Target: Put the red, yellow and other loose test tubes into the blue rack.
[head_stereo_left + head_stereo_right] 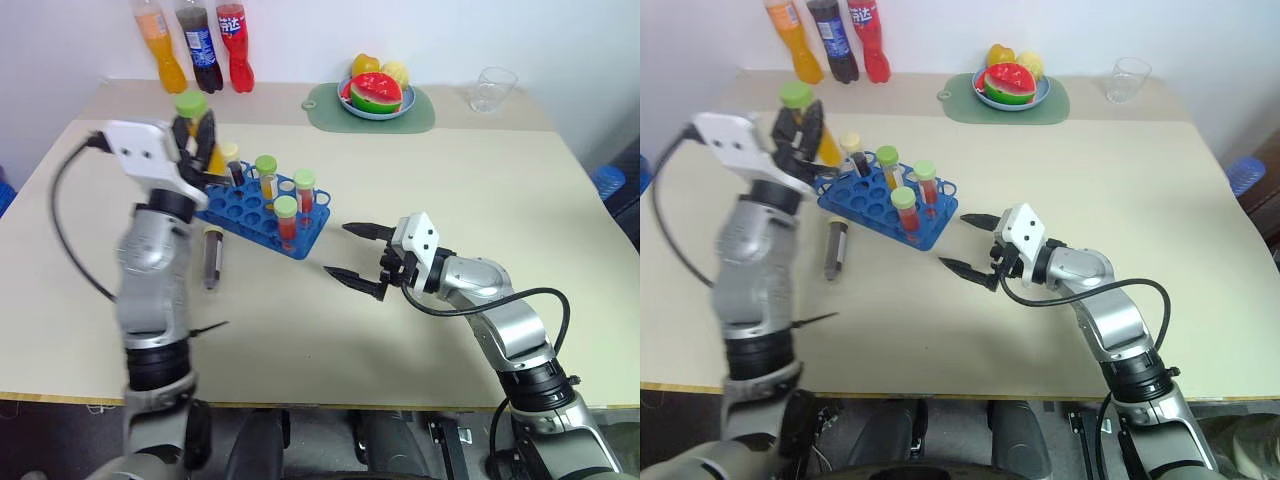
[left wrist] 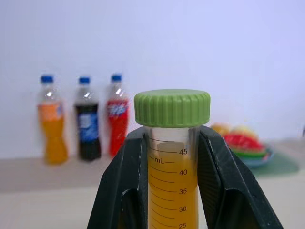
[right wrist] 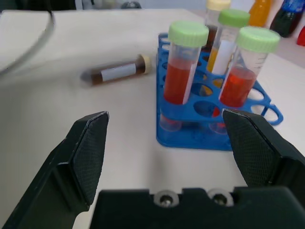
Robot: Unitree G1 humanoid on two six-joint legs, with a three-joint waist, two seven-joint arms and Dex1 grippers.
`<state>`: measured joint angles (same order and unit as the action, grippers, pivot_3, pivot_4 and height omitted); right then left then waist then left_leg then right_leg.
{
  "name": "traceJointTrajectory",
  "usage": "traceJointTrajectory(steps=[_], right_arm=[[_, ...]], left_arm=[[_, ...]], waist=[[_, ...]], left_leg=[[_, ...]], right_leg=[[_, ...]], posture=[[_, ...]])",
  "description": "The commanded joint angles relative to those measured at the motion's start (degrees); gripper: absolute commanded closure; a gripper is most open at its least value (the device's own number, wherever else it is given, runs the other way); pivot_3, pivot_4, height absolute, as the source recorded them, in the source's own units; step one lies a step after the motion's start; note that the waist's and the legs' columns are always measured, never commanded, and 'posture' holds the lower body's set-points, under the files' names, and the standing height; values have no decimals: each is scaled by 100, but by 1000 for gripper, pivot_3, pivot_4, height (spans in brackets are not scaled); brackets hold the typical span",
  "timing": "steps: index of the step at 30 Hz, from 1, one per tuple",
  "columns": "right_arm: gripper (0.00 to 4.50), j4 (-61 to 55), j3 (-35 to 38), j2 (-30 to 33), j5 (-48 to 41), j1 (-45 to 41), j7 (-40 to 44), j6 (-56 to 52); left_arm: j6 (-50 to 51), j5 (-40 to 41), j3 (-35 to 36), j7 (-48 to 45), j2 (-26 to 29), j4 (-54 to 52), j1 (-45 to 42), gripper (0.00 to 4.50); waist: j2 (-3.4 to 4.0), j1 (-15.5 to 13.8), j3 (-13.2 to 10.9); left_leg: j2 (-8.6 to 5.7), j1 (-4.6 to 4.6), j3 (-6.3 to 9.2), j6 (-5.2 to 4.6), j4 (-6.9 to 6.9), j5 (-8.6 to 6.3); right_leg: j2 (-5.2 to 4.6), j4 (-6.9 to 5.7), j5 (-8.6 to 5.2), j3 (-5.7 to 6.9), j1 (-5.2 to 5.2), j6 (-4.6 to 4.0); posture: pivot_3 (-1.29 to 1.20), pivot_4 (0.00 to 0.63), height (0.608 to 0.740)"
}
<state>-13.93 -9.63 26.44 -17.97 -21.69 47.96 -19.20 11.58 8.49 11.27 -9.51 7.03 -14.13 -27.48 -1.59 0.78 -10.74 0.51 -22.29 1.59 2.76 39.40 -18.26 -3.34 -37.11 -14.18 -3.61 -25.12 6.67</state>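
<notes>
Right gripper [image 1: 353, 254] low over the table [image 1: 450, 180], fingers spread wide, empty, just beside the blue rack [image 1: 262, 206]. Left gripper [image 1: 197, 143] raised above the rack's far end, clamped on a yellow-orange tube [image 2: 172, 157]. Brown tube [image 1: 212, 256] lies loose left of the rack.

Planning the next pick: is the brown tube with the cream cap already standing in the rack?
No, the brown tube lies on its side on the table, beside the blue rack, not in any hole.
</notes>
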Motion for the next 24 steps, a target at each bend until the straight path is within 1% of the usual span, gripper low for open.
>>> traceJointTrajectory(steps=[1, 4, 8, 14, 24], right_arm=[[278, -587, 116, 158, -458, -89, 228, -420], [278, -1028, 190, 350, -806, -54, 267, -952], [278, -1328, 169, 391, -886, -10, 80, -1238], [278, -1379, -5, 338, -699, 167, -34, -1097], [278, -1303, -79, 284, -687, 119, -98, -1033]], left_arm=[[-588, -266, -143, 300, -126, 353, 54, 3705], [-766, -239, -236, 267, -152, 531, 140, 3705], [-767, -298, -329, 171, -22, 765, 256, 3705], [-351, -267, -528, 111, 42, 805, 357, 3705], [-419, -225, -685, 54, -58, 1015, 368, 3705]], waist=[[0, 34, 0], [1, 29, -1], [0, -5, 0], [0, -6, 0], [1, -2, 1]], left_leg=[[5, 1, 0, 0, 0, 0], [14, 1, 5, -1, -2, 0], [15, 0, 6, -1, -2, 0], [14, 0, 7, -1, -2, 0], [14, 23, 9, -1, -2, 0]], right_leg=[[6, -1, 0, 0, 0, 0], [18, -2, 0, 0, -1, -1], [19, 1, -1, 0, 3, -1], [19, 5, -1, 1, 6, -1], [20, 7, -1, 2, 28, -2]], posture=[[0, 150, 734], [0, 150, 734], [0, 150, 734], [0, 150, 734], [0, 150, 734]])
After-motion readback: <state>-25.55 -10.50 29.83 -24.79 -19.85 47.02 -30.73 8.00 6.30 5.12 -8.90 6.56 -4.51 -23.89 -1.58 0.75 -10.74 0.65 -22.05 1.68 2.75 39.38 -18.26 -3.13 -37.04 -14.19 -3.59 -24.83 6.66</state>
